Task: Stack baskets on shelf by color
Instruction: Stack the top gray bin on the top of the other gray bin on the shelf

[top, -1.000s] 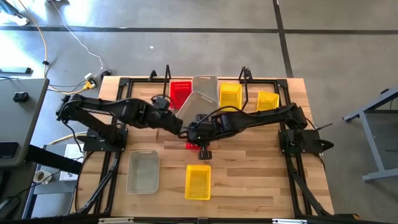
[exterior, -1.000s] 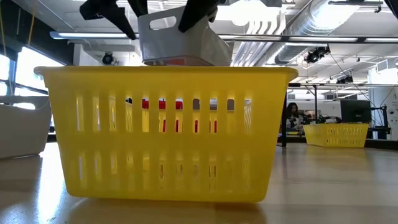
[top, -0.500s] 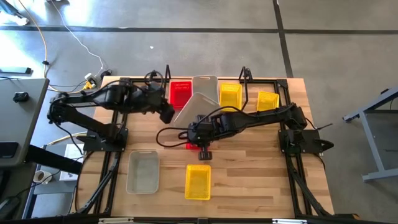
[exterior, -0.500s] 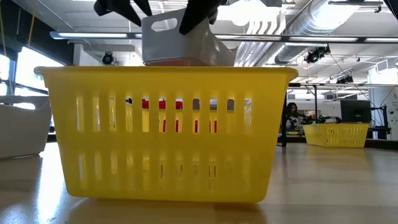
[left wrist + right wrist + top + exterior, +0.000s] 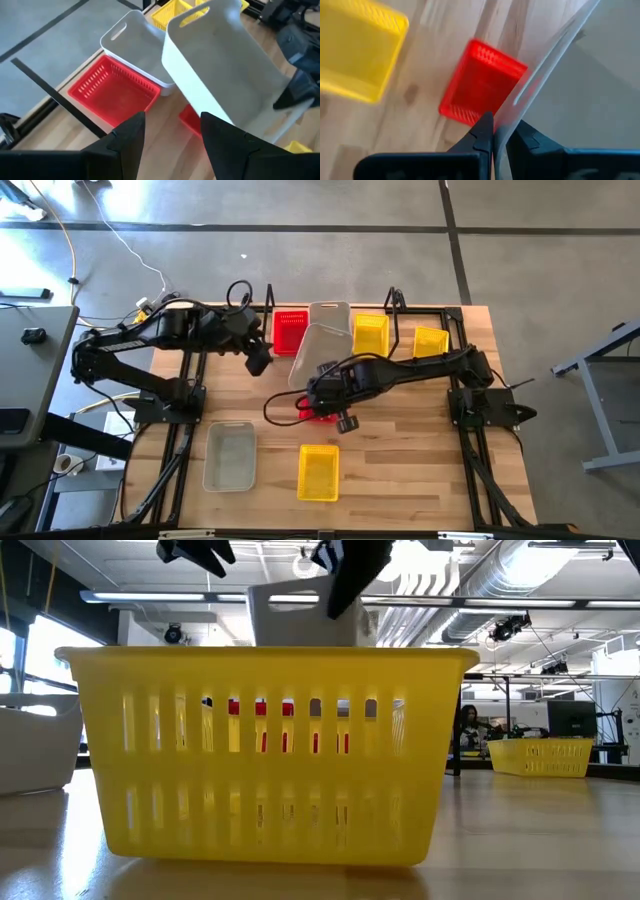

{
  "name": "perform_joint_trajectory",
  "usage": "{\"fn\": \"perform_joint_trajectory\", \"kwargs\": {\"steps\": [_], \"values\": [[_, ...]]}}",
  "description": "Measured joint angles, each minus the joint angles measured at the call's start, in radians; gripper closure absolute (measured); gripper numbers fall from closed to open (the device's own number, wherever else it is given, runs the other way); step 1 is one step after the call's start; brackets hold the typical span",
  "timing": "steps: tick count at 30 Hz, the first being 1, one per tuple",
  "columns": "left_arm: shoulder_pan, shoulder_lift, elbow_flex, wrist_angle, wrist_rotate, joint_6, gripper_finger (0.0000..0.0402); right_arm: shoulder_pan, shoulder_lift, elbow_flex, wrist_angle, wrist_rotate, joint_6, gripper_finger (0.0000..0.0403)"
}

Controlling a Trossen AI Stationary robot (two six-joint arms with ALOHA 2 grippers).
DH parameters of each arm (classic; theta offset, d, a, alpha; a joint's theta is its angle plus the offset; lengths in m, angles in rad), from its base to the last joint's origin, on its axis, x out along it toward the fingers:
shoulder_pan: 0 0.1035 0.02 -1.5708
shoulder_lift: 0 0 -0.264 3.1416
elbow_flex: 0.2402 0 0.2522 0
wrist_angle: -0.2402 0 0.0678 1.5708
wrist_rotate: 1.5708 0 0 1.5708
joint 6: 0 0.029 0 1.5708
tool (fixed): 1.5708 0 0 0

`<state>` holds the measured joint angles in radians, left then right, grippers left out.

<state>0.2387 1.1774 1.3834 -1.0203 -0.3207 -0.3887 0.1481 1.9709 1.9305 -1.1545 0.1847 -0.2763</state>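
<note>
A translucent clear-grey basket (image 5: 314, 350) hangs steeply tilted above the table's middle, its handle-slot end (image 5: 194, 16) uppermost. My right gripper (image 5: 323, 383) is shut on its upper end. My left gripper (image 5: 258, 362) stands open to the left of it, nothing between its fingers (image 5: 131, 131). A red basket (image 5: 312, 413) lies on the tabletop under the held one. On the shelf (image 5: 402, 340) at the far edge sit a red basket (image 5: 290, 330), a clear-grey basket (image 5: 329, 313) and two yellow baskets (image 5: 370, 332). My right gripper pinches the thin wall (image 5: 517, 107) at the clear-grey basket's upper end, one finger on each face of the wall. The fingers (image 5: 482, 131) slant down from the table's right side. The basket is lifted clear of the table and slopes down from the fingers toward the shelf.
A yellow basket (image 5: 318, 472) and another clear-grey basket (image 5: 230, 455) sit near the table's front edge; the yellow one fills the low view (image 5: 265, 755). Black upright posts (image 5: 270, 298) of the shelf frame stand at the far edge. Bare wood lies at the front right.
My left gripper has drawn away from the clear-grey basket toward the table's far left and risen, rolling as it went; it stays open. The basket now hangs from my right gripper alone and has tipped steeper and swung slightly right as that wrist rolled.
</note>
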Motion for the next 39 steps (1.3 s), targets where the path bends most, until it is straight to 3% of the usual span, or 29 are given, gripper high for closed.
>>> {"fn": "perform_joint_trajectory", "kwargs": {"steps": [19,28,33,39], "values": [[0.084,0.000,0.000,0.000,-0.003,0.086,0.0222,-0.217,-0.051,0.000,-0.084,0.006,-0.498,0.0401],[0.124,0.001,0.000,0.000,-0.004,0.078,0.0222,-0.385,-0.157,0.000,-0.095,-0.125,-0.646,0.0402],[0.142,0.001,0.000,0.000,-0.004,0.076,0.0222,-0.461,-0.170,0.001,-0.126,-0.261,-0.712,0.0402],[0.161,0.002,0.000,0.000,-0.004,0.033,0.0222,-0.506,-0.169,-0.070,-0.116,-0.306,-0.738,0.0403]]}}
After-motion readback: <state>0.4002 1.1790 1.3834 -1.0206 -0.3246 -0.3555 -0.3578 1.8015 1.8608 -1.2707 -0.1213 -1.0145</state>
